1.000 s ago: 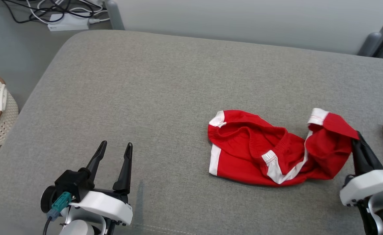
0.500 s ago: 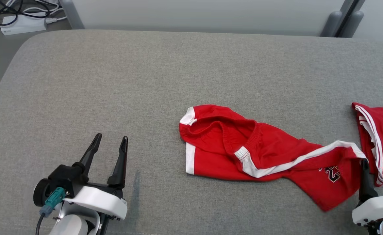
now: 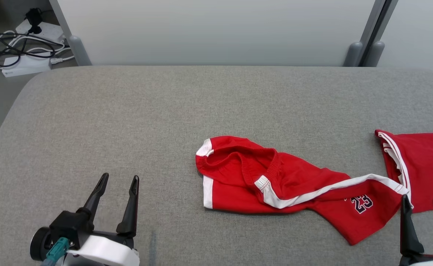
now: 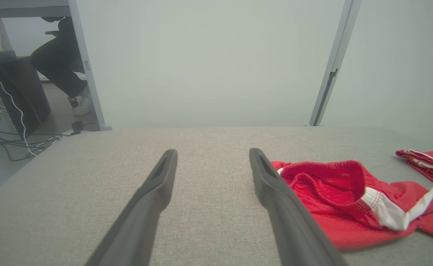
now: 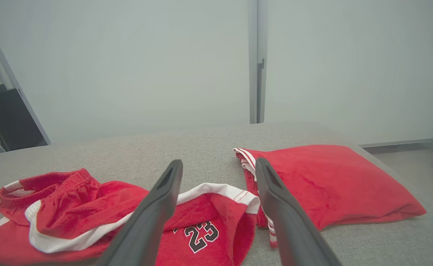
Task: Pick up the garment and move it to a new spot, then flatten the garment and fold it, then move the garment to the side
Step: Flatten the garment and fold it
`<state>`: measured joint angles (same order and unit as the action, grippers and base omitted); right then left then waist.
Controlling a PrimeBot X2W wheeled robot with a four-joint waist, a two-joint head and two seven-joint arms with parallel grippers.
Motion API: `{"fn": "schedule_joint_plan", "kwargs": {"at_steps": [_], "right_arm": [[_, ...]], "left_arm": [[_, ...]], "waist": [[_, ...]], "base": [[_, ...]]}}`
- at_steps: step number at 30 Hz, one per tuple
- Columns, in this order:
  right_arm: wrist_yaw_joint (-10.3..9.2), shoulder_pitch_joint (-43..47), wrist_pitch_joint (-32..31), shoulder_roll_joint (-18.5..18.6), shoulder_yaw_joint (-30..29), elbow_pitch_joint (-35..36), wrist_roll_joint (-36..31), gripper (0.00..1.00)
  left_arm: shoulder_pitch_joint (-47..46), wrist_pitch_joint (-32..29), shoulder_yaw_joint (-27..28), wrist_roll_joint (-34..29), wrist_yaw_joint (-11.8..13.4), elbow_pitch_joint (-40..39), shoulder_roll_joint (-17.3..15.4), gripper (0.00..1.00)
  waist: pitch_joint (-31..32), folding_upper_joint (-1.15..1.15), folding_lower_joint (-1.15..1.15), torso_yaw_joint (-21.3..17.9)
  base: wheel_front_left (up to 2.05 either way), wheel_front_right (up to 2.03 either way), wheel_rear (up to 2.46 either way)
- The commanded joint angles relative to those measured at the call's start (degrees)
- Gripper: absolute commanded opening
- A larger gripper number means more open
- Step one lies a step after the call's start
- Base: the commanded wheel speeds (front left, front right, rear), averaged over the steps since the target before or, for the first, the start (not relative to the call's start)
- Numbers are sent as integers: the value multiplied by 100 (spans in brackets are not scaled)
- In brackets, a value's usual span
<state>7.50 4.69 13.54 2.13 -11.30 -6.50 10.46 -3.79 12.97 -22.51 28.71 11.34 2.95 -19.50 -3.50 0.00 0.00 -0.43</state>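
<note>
The garment (image 3: 294,184) is a pair of red shorts with white trim and a "23" on one leg. It lies crumpled on the grey padded surface (image 3: 164,111), waistband to the left and one leg stretched right. My right gripper (image 3: 421,198) stands open just short of that leg's white hem, with nothing between its fingers. The right wrist view shows the garment (image 5: 91,214) under and left of the right gripper (image 5: 219,161). My left gripper (image 3: 120,176) is open at the lower left, well clear. In the left wrist view the garment (image 4: 334,195) lies right of the left gripper (image 4: 212,151).
A second, folded red piece (image 3: 423,166) lies at the surface's right edge, close to the shorts' hem. A power strip and cables (image 3: 24,66) sit on the floor at the far left. A pale partition wall runs behind. A person's leg (image 4: 61,55) shows beyond it.
My right gripper has opened and let go of the garment's leg, which now lies stretched out to the right. The head camera has shifted. The left gripper stays open.
</note>
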Motion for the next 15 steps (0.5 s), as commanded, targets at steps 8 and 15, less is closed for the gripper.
{"fn": "schedule_joint_plan", "kwargs": {"at_steps": [8, 15], "right_arm": [[-1, 770, -137, 77, 257, 792, 280, 100], [-1, 772, -136, 76, 257, 773, 381, 100]], "left_arm": [[382, -135, 274, -7, 340, -716, -231, 100], [472, -281, 215, -35, 400, -938, -305, 100]], "waist": [[238, 0, 0, -99], [245, 0, 0, -142]], "base": [[0, 0, 0], [0, 0, 0]]}}
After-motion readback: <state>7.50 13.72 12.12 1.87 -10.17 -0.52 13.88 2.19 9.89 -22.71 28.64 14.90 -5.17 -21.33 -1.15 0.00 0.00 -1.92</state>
